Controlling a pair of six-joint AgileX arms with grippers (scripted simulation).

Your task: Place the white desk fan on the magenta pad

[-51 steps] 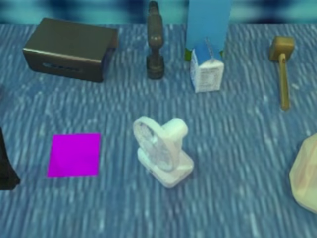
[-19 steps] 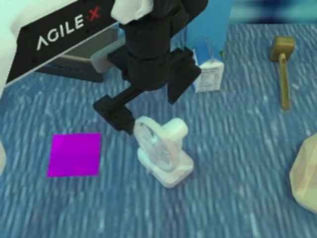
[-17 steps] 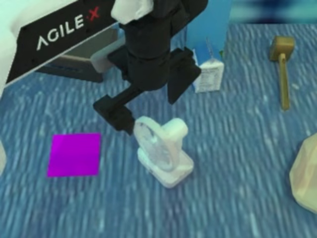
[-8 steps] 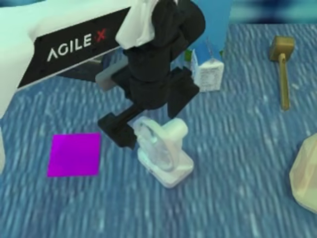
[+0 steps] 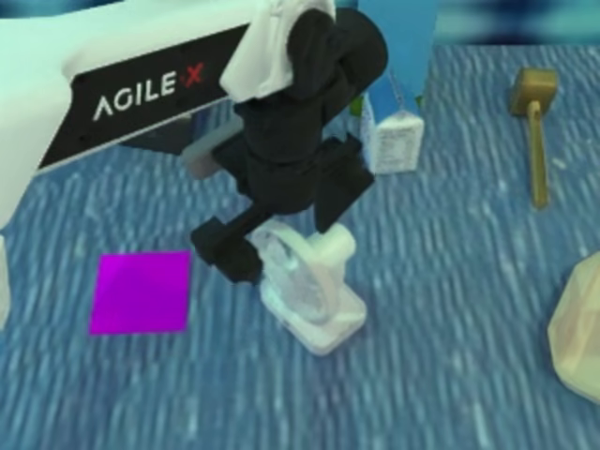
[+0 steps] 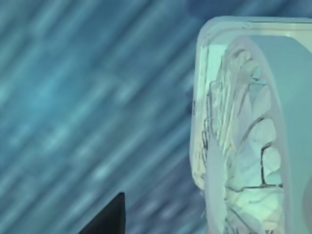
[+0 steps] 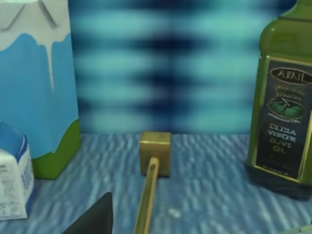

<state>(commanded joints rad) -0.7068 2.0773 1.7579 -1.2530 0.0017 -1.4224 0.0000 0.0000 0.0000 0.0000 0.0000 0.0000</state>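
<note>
Left gripper [image 5: 278,246] now lower, fingers apart astride the white desk fan [image 5: 314,291], grille top still visible.

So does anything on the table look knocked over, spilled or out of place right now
Nothing stands out. The white desk fan stands upright on its base beside the magenta pad, with the left gripper open over it. The milk carton is upright.

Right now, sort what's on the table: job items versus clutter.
Job: white desk fan, magenta pad, left pincer open astride the fan.
Clutter: small milk carton, tall blue carton, wooden mallet, olive oil bottle.
</note>
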